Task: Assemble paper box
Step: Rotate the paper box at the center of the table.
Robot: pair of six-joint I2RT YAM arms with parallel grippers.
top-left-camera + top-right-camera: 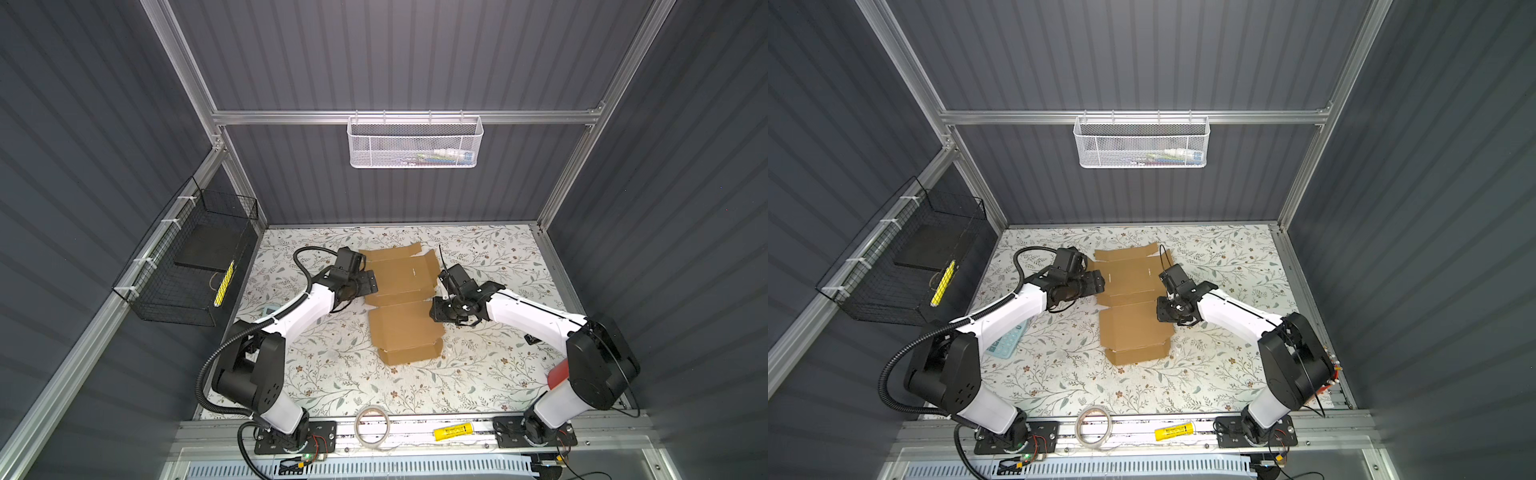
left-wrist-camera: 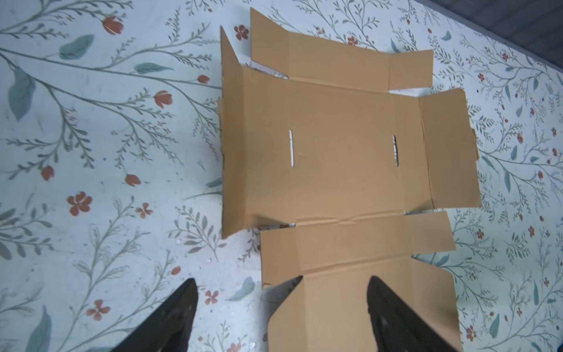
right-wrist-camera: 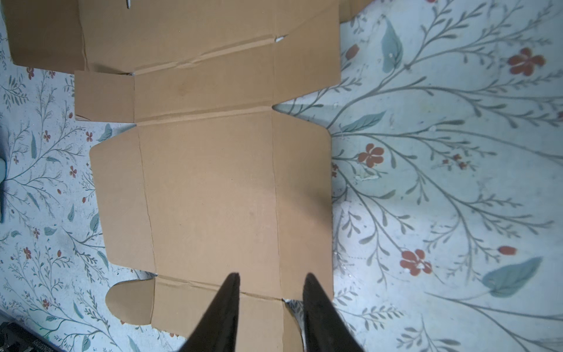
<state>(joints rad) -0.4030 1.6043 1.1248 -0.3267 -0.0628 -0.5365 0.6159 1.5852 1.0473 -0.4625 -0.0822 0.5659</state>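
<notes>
The paper box point(image 1: 401, 303) point(image 1: 1133, 316) is a flat brown die-cut cardboard sheet lying unfolded mid-table, its long axis running from far to near. Two slits show in its far panel point(image 2: 335, 152). Its near end strip point(image 1: 411, 353) is bent up a little. My left gripper point(image 1: 368, 282) point(image 2: 281, 282) is open wide over the sheet's left edge, one finger above the cloth and one above the cardboard, holding nothing. At the sheet's right edge my right gripper point(image 1: 435, 309) point(image 3: 271, 275) hovers over the near panel point(image 3: 213, 198), jaws partly open and empty.
A floral cloth point(image 1: 332, 374) covers the table. A tape roll point(image 1: 372, 426) and a yellow tube point(image 1: 453, 432) lie on the front rail. A teal calculator point(image 1: 1007, 340) sits under the left arm. A black wire basket point(image 1: 187, 262) hangs left, a white mesh basket point(image 1: 415, 141) behind.
</notes>
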